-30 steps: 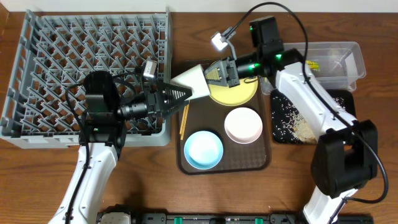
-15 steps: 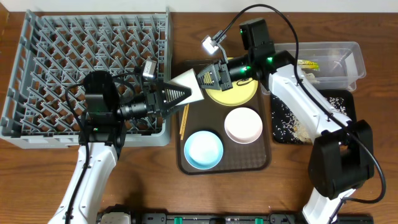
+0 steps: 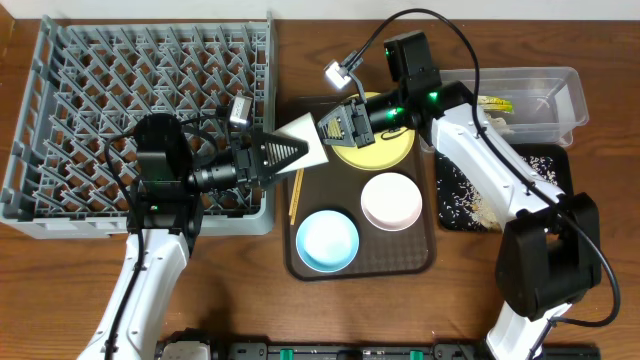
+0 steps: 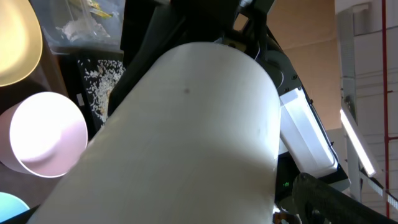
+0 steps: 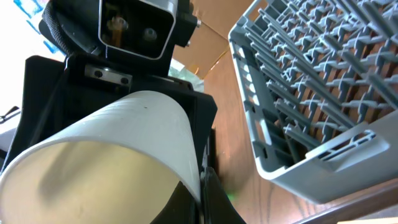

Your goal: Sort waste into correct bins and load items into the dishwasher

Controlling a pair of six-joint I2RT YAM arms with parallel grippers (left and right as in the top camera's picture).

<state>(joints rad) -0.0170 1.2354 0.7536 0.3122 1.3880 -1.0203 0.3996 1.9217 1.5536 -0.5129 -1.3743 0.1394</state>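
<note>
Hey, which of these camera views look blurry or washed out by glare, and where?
Left wrist: the white cup fills the frame, too close and soft, and the pinkish-white bowl is blown out. Right wrist: the top-left corner is washed out white, while the dish rack looks fairly crisp. Overhead: evenly lit and sharp.

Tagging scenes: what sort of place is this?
Likely a lab mock-up of a dish-clearing station: dish rack, tray of bowls, waste tub, all on a wooden table.
</note>
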